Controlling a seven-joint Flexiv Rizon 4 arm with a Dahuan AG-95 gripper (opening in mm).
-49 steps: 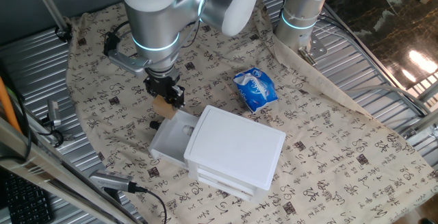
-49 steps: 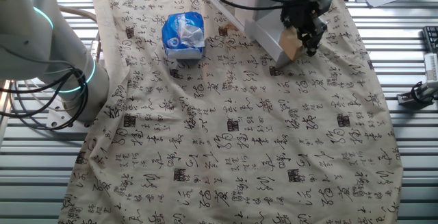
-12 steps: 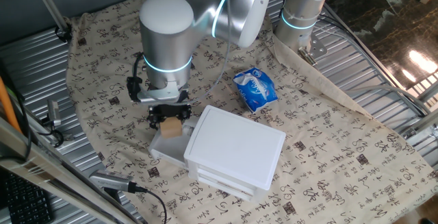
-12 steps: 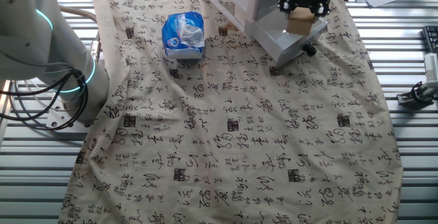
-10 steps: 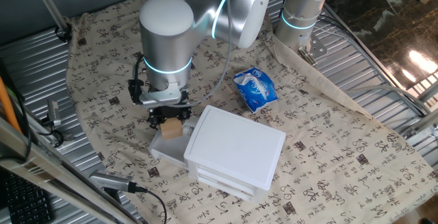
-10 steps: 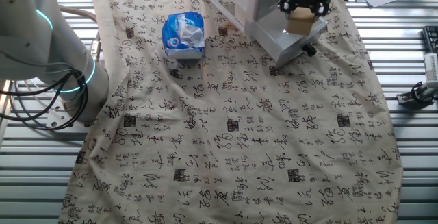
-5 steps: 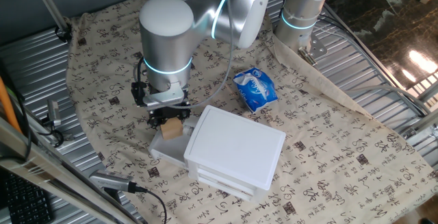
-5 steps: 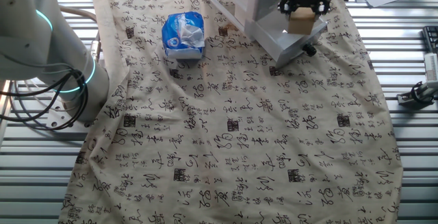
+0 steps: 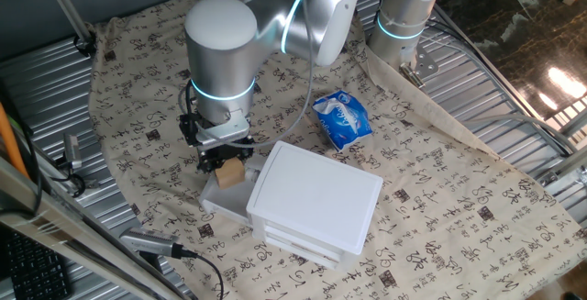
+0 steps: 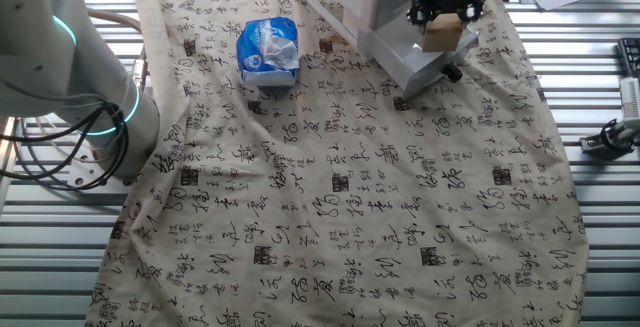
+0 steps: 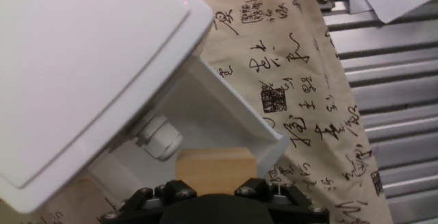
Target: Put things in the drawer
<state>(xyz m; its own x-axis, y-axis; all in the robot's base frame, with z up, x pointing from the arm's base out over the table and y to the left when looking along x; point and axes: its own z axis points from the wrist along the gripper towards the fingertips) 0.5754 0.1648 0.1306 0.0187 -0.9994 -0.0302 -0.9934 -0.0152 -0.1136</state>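
The small light-brown wooden block (image 9: 231,175) sits between the fingers of my gripper (image 9: 225,163), just over the pulled-out drawer (image 9: 216,198) of the white unit (image 9: 316,199). In the other fixed view the block (image 10: 441,33) hangs under the gripper (image 10: 447,11) above the drawer (image 10: 412,59), whose dark knob (image 10: 455,70) shows at the front. In the hand view the block (image 11: 215,169) fills the space between the fingers of the gripper (image 11: 215,188), with the drawer's wall (image 11: 229,111) just beyond it. The gripper is shut on the block.
A blue and white packet (image 9: 341,118) lies on the patterned cloth behind the unit; it also shows in the other fixed view (image 10: 268,50). A second arm's base (image 9: 404,20) stands at the back. Ribbed metal (image 9: 514,89) surrounds the cloth.
The gripper has turned a lot and moved sideways over the drawer with the block still in it. The drawer and the packet have not moved.
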